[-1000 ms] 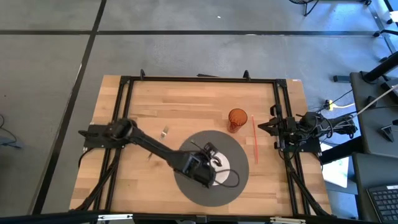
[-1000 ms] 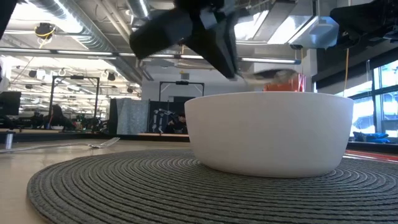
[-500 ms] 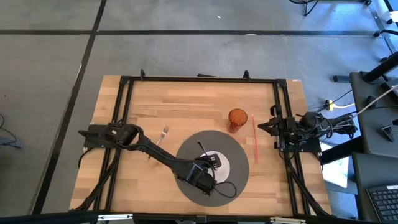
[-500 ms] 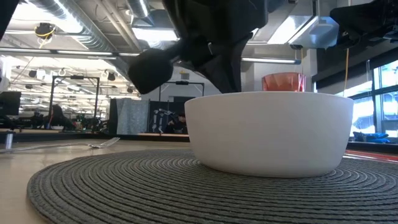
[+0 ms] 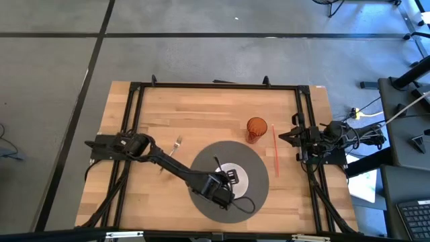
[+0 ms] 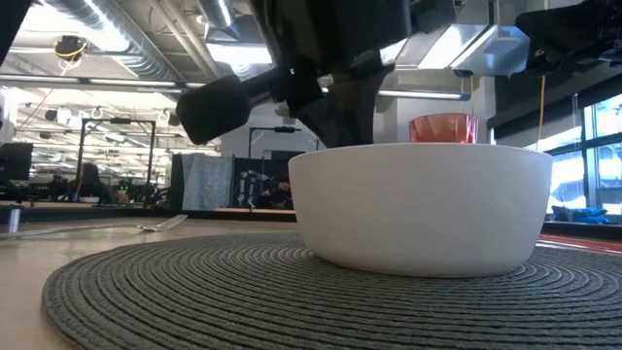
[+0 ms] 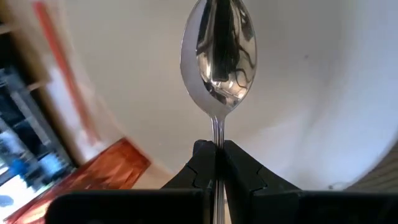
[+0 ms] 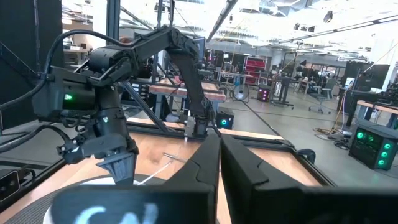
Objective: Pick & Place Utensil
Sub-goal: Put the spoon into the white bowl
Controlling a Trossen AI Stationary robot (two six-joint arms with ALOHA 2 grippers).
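The left claw [image 7: 215,163] pinches the spoon [image 7: 218,59] by its thin handle, holding it over the white bowl [image 6: 420,206] so it can drop inside, while the right claw [image 8: 219,163] waits closed at the worktop's right edge.

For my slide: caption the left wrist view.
Left gripper, jaws shut on a spoon, holds it inside the white bowl.

Bright, even overhead light fills the scene. In the high view the pale wooden table [image 5: 201,121] is evenly lit, with only soft, short shadows. In the low view, ceiling strip lights glare behind the dark silhouetted arm, and the near weave of the round grey woven placemat [image 6: 194,292] is soft. The shiny metal spoon [image 7: 217,56] mirrors its surroundings sharply, while the left background smears into blur.
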